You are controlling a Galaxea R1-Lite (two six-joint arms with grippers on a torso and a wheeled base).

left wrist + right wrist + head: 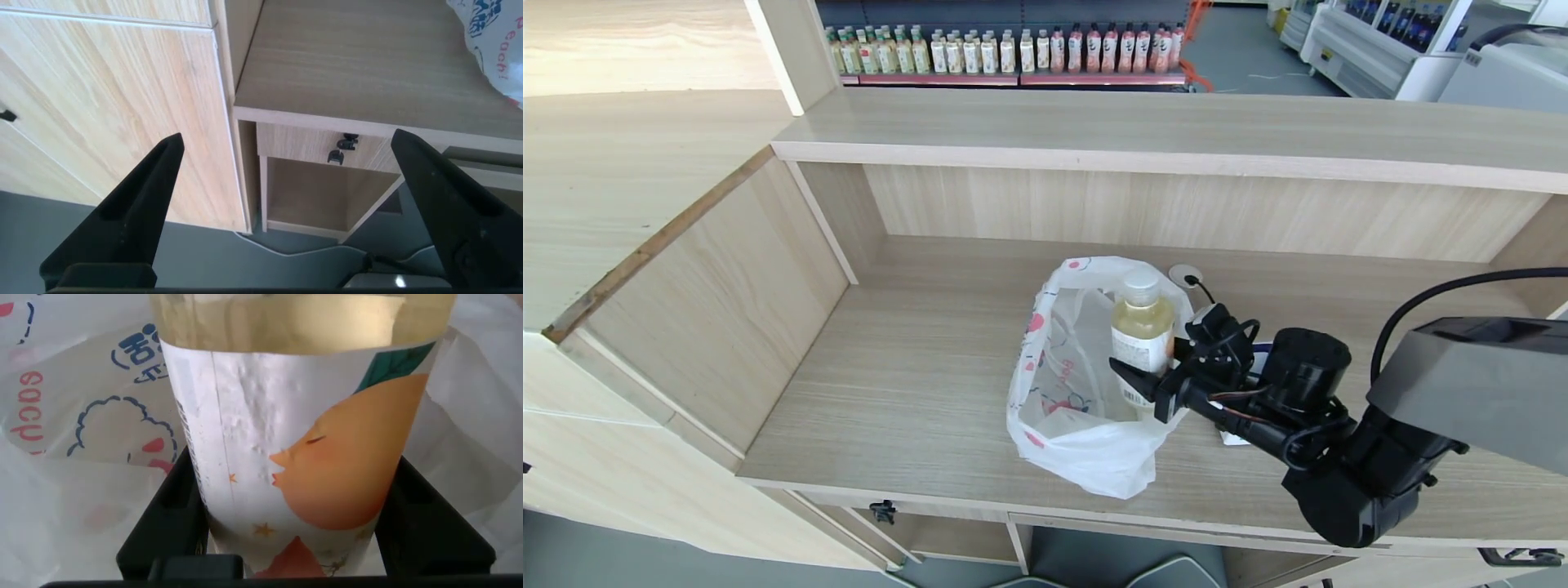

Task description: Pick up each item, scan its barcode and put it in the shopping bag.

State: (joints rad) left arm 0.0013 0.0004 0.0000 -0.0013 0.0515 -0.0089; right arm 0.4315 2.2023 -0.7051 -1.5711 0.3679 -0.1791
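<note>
- Bottle (1142, 335) is clamped at its label by your right gripper (1150, 382), long axis upright, cap above the fingers.
- Shopping bag (1062, 425) gapes just beyond and below those fingertips; the bottle stands in its mouth.
- Left gripper (286, 143) hangs spread and empty, well apart, off the counter (915, 384) edge; your right arm is the nearer.
</note>
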